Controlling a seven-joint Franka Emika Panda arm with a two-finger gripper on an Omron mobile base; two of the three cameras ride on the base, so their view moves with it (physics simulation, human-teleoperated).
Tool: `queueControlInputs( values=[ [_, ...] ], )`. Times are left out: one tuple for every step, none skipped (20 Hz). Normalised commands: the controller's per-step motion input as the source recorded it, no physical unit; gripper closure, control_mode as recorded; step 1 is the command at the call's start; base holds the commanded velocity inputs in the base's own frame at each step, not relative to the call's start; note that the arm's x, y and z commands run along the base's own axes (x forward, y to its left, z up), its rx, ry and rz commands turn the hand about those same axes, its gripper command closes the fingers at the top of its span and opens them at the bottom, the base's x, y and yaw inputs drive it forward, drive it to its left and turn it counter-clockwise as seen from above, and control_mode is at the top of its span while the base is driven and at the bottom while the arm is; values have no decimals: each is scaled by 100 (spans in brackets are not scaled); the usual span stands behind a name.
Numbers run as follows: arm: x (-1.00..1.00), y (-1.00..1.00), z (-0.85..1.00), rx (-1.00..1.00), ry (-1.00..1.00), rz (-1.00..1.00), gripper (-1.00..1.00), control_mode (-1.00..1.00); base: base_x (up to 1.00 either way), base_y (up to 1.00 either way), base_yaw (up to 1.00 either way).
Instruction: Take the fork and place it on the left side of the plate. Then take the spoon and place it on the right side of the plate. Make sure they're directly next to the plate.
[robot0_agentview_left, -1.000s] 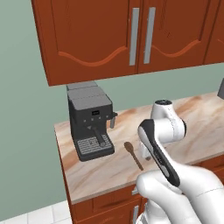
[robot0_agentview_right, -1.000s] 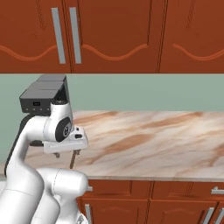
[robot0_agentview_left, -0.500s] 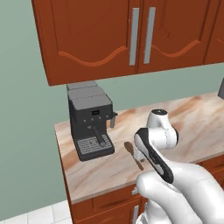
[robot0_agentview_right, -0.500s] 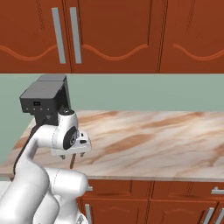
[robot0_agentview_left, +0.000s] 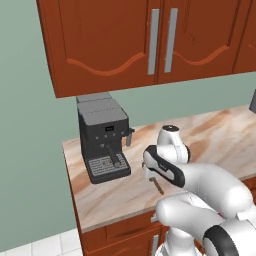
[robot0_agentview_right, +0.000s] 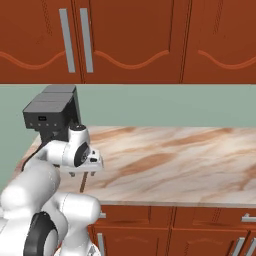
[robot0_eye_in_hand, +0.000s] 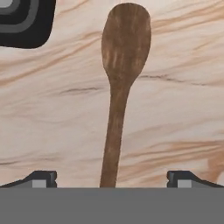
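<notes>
Spoon (robot0_eye_in_hand: 122, 78) lies flat on the tabletop (robot0_eye_in_hand: 175, 109), which looks like pale marble with brown streaks. It is made of dark brown wood. In the hand view its oval bowl is at the top and its thin handle runs straight down between the two dark fingertips (robot0_eye_in_hand: 41, 179). The tips sit far apart, one on each side of the handle, and they do not touch it. So the claw (robot0_eye_in_hand: 111, 180) is wide open and holds nothing. It hangs just over the handle end of the spoon.

A black corner of the coffee machine (robot0_eye_in_hand: 24, 22) shows near the spoon bowl in the hand view. From the left base view, the coffee machine (robot0_agentview_left: 104, 140) stands on the tabletop (robot0_agentview_left: 100, 195) near its left end, against the green wall (robot0_agentview_left: 30, 140). The white arm (robot0_agentview_left: 172, 165) bends low over the tabletop just to the right of the machine. A bit of the spoon handle (robot0_agentview_left: 158, 186) pokes out under the arm. From the right base view, the handle (robot0_agentview_right: 83, 184) shows below the arm's wrist (robot0_agentview_right: 80, 155), near the front edge of the tabletop (robot0_agentview_right: 175, 165). Red-brown cupboards (robot0_agentview_right: 135, 40) hang on the wall above.
</notes>
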Motion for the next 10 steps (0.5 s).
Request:
queueControlInputs(
  values=[
    [6,8,-53,0,0,-14,-100,-100,0,0,0],
    [4,3,-52,0,0,-14,-100,-100,0,0,0],
    [0,0,-52,0,0,-14,-100,-100,0,0,0],
    [0,0,-52,0,0,-14,-100,-100,0,0,0],
    [0,0,-48,0,0,-15,-100,-100,0,0,0],
    [0,0,-43,0,0,-15,-100,-100,0,0,0],
    [0,0,-42,0,0,-15,-100,-100,0,0,0],
    [3,0,-41,0,0,-15,-100,-100,0,0,0],
    [6,0,-38,0,0,-15,-100,-100,0,0,0],
    [8,0,-37,0,0,-14,-100,-100,0,0,0]
  ],
)
